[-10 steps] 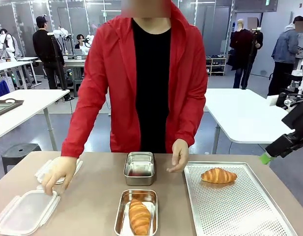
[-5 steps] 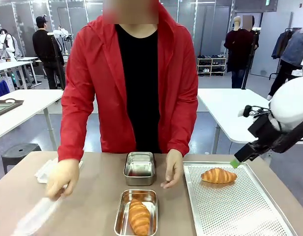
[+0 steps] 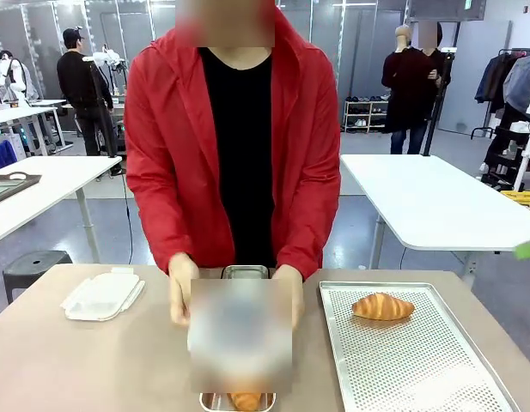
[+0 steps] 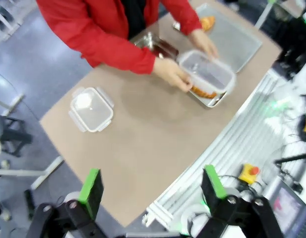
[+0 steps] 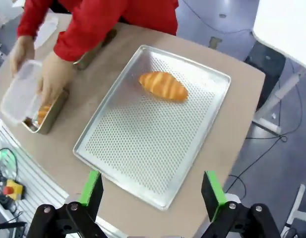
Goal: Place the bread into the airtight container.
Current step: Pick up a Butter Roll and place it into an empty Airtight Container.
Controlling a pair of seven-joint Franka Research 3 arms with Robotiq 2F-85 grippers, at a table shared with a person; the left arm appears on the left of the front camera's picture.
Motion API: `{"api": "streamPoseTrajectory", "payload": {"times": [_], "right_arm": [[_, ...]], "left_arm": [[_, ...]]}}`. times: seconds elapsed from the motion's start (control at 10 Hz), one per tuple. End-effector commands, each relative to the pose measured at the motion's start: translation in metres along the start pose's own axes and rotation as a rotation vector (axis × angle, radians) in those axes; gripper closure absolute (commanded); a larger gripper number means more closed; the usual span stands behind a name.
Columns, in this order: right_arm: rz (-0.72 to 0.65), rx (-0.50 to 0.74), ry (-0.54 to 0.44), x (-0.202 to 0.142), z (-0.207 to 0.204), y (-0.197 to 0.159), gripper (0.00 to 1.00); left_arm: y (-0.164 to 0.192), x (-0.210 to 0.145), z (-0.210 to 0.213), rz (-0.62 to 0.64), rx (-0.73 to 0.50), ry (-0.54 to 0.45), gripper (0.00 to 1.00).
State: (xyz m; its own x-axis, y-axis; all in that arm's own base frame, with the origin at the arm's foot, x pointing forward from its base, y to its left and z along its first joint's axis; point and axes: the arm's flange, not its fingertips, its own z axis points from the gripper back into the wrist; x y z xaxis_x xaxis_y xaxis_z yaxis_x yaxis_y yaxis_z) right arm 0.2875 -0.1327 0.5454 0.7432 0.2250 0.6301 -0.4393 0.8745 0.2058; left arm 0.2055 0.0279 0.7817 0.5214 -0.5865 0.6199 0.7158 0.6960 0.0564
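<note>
A person holds a clear clip lid (image 4: 207, 72) in both hands just over a steel tin with one bread (image 4: 205, 92) in it, near the table's front edge. In the front view the held lid is a blur, with the bread (image 3: 246, 400) peeking out below. A second bread (image 3: 382, 306) lies on the perforated tray (image 3: 419, 369), seen from above as the bread (image 5: 162, 85). My left gripper (image 4: 152, 186) hangs open high over the table's left part. High above the tray (image 5: 143, 144), my right gripper (image 5: 152, 191) is open and empty; its green fingertip (image 3: 527, 250) shows at the right edge.
Another clip lid (image 3: 101, 296) lies at the table's left, also the lid (image 4: 91, 109). A second steel tin (image 3: 245, 272) stands behind the person's hands. The person's red sleeves (image 5: 88, 29) reach over the middle. Bare tabletop (image 4: 143, 144) lies between lid and tin.
The person lifted a clear lid from the front left and brought it over the tin with the bread. My right arm drew back to the right edge of the front view.
</note>
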Motion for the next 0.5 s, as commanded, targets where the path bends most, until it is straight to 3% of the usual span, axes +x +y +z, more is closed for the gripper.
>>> {"api": "streamPoseTrajectory", "payload": {"times": [0.0, 0.4], "right_arm": [[-0.003, 0.019, -0.007, -0.066, 0.005, 0.011, 0.0], [-0.018, 0.047, 0.066, -0.08, -0.008, 0.023, 0.0]], "left_arm": [[0.0, 0.002, 0.0, -0.003, -0.001, 0.0, 0.0], [0.0, 0.002, 0.0, -0.003, -0.001, 0.0, 0.0]]}}
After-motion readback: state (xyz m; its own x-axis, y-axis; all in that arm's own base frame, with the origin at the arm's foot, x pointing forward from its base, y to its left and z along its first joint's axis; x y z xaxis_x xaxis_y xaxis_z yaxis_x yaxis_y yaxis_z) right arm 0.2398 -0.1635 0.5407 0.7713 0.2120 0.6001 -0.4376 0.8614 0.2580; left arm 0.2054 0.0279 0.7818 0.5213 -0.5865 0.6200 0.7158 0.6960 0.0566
